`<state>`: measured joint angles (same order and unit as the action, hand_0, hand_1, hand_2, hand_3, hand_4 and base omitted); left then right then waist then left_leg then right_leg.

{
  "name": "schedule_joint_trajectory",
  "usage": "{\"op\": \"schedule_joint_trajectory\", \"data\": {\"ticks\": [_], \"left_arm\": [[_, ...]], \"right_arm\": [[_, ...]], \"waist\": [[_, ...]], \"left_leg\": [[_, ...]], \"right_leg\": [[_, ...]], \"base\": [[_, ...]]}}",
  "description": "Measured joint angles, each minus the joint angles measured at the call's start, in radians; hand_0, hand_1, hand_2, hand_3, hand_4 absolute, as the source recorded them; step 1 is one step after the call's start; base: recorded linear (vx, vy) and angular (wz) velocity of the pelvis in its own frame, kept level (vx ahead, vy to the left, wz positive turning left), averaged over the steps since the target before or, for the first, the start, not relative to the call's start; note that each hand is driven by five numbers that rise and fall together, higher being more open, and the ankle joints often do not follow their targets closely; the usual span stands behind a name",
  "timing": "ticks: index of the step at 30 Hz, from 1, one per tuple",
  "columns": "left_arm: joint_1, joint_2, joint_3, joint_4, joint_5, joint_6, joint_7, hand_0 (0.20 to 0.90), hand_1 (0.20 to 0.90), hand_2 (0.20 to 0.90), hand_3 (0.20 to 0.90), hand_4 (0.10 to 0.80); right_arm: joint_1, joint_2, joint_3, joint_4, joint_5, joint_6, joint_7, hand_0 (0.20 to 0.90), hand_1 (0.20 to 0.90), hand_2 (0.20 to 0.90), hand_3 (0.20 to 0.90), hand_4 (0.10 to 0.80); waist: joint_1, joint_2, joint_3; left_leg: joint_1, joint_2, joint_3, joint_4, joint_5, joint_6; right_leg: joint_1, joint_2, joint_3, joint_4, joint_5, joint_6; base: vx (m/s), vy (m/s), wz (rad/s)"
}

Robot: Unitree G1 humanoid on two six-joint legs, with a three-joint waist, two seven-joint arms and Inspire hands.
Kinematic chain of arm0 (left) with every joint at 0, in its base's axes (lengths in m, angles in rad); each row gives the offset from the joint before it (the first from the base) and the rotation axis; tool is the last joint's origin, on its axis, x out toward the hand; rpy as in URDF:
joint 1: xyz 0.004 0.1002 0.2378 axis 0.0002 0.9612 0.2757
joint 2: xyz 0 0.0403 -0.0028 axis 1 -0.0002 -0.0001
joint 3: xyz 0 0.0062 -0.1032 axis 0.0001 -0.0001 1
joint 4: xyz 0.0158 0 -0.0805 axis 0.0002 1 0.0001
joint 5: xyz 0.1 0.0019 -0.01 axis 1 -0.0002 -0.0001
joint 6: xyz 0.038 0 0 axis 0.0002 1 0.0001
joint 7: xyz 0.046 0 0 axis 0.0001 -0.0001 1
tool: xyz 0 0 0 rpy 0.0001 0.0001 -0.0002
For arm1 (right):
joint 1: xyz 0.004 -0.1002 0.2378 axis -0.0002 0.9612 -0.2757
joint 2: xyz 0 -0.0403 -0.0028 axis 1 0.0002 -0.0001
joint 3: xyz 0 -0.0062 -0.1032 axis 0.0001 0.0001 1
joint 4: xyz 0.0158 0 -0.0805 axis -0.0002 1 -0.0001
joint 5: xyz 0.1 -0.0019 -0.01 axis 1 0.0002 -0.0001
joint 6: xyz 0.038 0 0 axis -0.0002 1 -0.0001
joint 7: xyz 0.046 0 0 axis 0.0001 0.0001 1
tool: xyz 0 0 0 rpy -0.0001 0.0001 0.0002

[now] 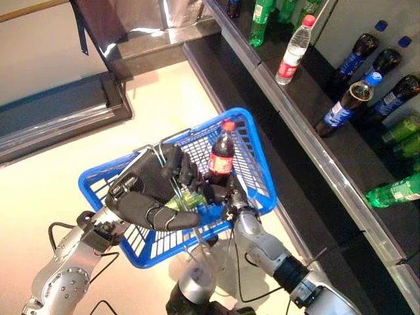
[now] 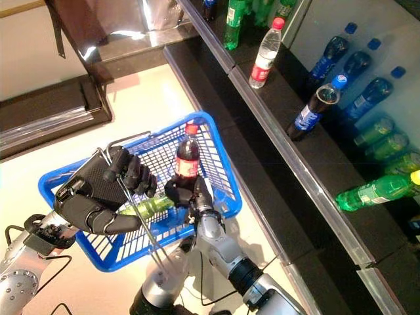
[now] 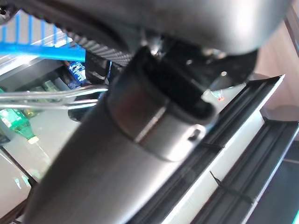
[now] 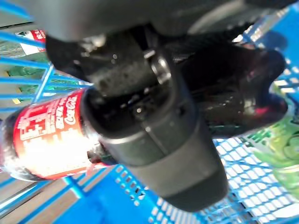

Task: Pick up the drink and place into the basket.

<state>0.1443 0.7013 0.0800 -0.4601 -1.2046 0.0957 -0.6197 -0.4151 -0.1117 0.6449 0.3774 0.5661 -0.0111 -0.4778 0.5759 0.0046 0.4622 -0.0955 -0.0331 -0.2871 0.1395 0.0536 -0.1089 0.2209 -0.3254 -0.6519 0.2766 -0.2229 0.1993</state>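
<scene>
Drink: a dark cola bottle (image 1: 222,157) with a red cap and red label, standing upright inside the basket, toward its far side; whether its base rests on the mesh floor I cannot tell
Right hand: the right hand (image 1: 220,192) is clamped round the lower body of the bottle, fingers curled on it, as its own wrist view shows plainly
Basket: a blue basket (image 1: 252,138) of open mesh, carried out in front over the floor; a green bottle (image 2: 152,205) already lies on its bottom, just beside the cola
Left hand: the left hand (image 1: 152,190) is curled round the basket's metal wire handles (image 2: 125,140) and bears its weight
Progress: the picking up looks done and the bottle is within the basket's walls; what seems left is to let it settle, let go and draw the right hand out
Risk: released upright, it may well topple against the green one
Shelf: a long dark shelf (image 1: 308,147) with a pale metal edge runs along the robot's right, stocked with a clear water bottle (image 1: 293,50), dark cola bottles with blue caps (image 1: 348,100) and green bottles standing upright (image 1: 394,191)
Room: pale floor (image 1: 164,98) below the basket, dark low frames lying on it further off
</scene>
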Motion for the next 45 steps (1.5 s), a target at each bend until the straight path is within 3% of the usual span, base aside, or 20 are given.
{"op": "schedule_joint_trajectory", "data": {"ticks": [14, 24, 27, 29, 31, 32, 38, 45], "left_arm": [[-0.069, 0.047, -0.129, -0.002, 0.064, -0.003, 0.007, 0.3, 0.3, 0.3, 0.2, 0.1], [-0.092, 0.085, -0.165, -0.002, 0.119, -0.003, 0.042, 0.3, 0.3, 0.3, 0.2, 0.1], [-0.114, 0.111, -0.178, -0.002, 0.121, -0.003, 0.065, 0.3, 0.3, 0.3, 0.2, 0.1], [-0.114, 0.113, -0.179, 0.0, 0.121, -0.003, 0.066, 0.3, 0.3, 0.3, 0.2, 0.1], [-0.121, 0.109, -0.188, 0.002, 0.121, -0.003, 0.067, 0.3, 0.3, 0.3, 0.2, 0.1], [-0.159, 0.103, -0.221, 0.004, 0.13, -0.003, 0.092, 0.3, 0.3, 0.3, 0.2, 0.1], [-0.418, 0.05, -0.414, 0.063, 0.244, 0.003, 0.255, 0.3, 0.3, 0.3, 0.2, 0.1], [-0.46, 0.01, -0.479, 0.118, 0.321, 0.015, 0.426, 0.3, 0.3, 0.3, 0.2, 0.1]], "right_arm": [[-0.073, 0.039, 0.063, 0.224, 0.047, 0.031, 0.142, 0.3, 0.3, 0.3, 0.2, 0.1], [-0.14, 0.106, 0.026, 0.386, 0.374, 0.003, 0.201, 0.3, 0.3, 0.3, 0.2, 0.1], [-0.151, 0.107, 0.002, 0.413, 0.524, 0.003, 0.259, 0.389, 0.389, 0.389, 0.304, 0.204], [-0.161, 0.111, -0.009, 0.413, 0.639, 0.001, 0.286, 0.554, 0.554, 0.554, 0.496, 0.396], [-0.176, 0.128, -0.029, 0.428, 0.709, -0.001, 0.297, 0.806, 0.806, 0.806, 0.79, 0.69], [-0.195, 0.148, -0.059, 0.457, 0.771, -0.012, 0.305, 0.9, 0.9, 0.9, 0.9, 0.8], [-0.272, 0.171, -0.094, 0.499, 0.909, -0.026, 0.307, 0.9, 0.9, 0.9, 0.9, 0.8], [-0.278, 0.178, -0.072, 0.499, 0.928, -0.003, 0.318, 0.9, 0.9, 0.9, 0.9, 0.8]], "waist": [[0.055, -0.001, -0.001], [0.062, -0.002, -0.001], [0.074, -0.002, -0.001], [0.077, -0.002, -0.001], [0.077, -0.003, -0.001], [0.081, -0.003, -0.001], [0.058, -0.028, -0.004], [0.011, -0.047, -0.009]], "left_leg": [[-0.03, -0.01, -0.038, 0.002, 0.003, -0.006], [-0.066, -0.01, -0.053, 0.019, 0.008, -0.011], [-0.066, -0.01, -0.053, 0.019, 0.008, -0.011], [-0.066, -0.01, -0.054, 0.02, 0.008, -0.011], [-0.066, -0.01, -0.054, 0.022, 0.008, -0.011], [-0.064, -0.009, -0.054, 0.024, 0.008, -0.011], [-0.054, -0.004, -0.049, 0.038, 0.006, -0.011], [-0.029, 0.0, -0.023, 0.039, -0.001, 0.0]], "right_leg": [[-0.007, 0.01, -0.004, -0.002, -0.017, 0.001], [-0.037, 0.008, -0.002, 0.017, -0.021, -0.006], [-0.037, 0.008, -0.002, 0.017, -0.021, -0.006], [-0.036, 0.009, -0.003, 0.016, -0.021, -0.006], [-0.035, 0.009, -0.003, 0.016, -0.021, -0.006], [-0.032, 0.011, -0.003, 0.016, -0.021, -0.006], [-0.02, 0.016, 0.005, 0.015, -0.014, -0.011], [-0.01, 0.012, 0.031, 0.015, -0.006, -0.013]], "base": [[-0.007, -0.036, 0.08], [-0.013, 0.001, 0.03], [0.01, -0.003, 0.0], [0.049, -0.017, 0.01], [0.104, -0.034, 0.01], [0.126, -0.022, 0.0], [0.078, 0.038, -0.04], [0.062, 0.08, -0.11]]}}
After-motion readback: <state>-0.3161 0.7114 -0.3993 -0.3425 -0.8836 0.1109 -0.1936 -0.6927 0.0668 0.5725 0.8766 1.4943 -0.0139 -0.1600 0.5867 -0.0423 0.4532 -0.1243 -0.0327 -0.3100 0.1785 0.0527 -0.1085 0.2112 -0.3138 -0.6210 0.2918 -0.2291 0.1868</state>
